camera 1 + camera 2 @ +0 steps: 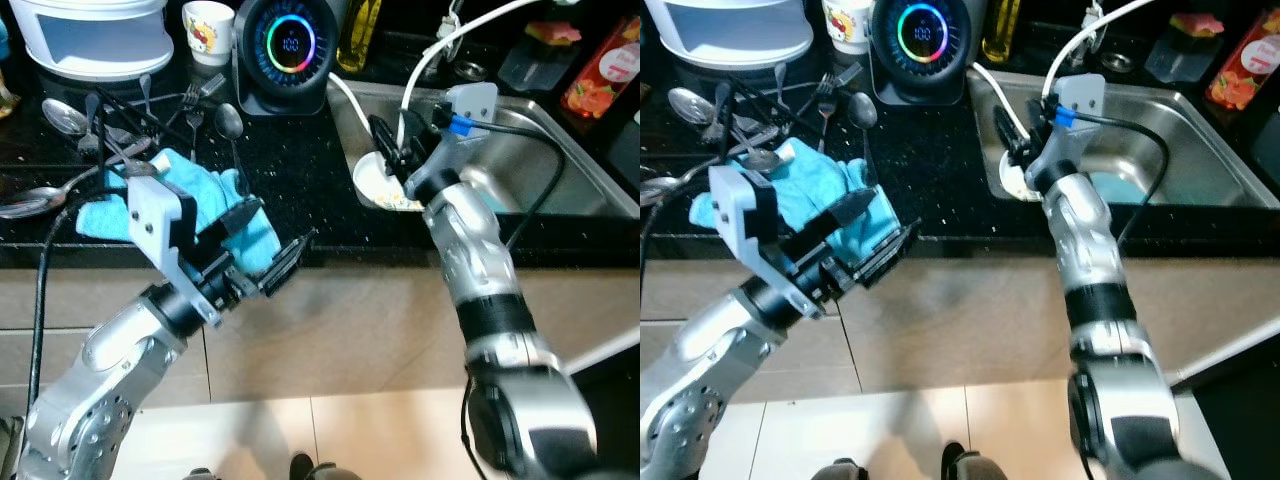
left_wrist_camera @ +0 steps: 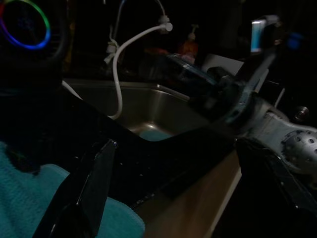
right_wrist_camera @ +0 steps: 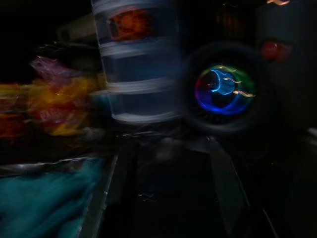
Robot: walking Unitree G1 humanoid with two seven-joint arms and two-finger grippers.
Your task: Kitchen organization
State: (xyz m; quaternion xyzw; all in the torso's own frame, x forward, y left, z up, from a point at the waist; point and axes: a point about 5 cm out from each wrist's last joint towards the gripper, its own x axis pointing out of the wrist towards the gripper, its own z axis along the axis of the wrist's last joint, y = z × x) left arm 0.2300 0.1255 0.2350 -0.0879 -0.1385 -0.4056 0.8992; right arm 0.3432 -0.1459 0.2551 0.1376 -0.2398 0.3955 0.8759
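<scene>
Along the upper left of the head views, loose spoons and forks lay scattered on the black counter, partly on a blue towel that draped to the counter's front edge; these looked like the things to be put in order. Behind them stood a white appliance, a printed cup and a round device with a glowing ring.

At lower left, the left gripper hung just off the counter edge in front of the towel, fingers spread apart and empty, probably poised to reach for the cutlery or cloth. Its wrist view showed one finger beside the towel, and beyond it a blue patch in the sink basin.

Right of centre, the right gripper reached over the sink's near corner, well above a pale dish; whether its fingers were closed I could not tell. A white hose arched above. The blurred right wrist view instead showed stacked clear containers and the glowing ring.
</scene>
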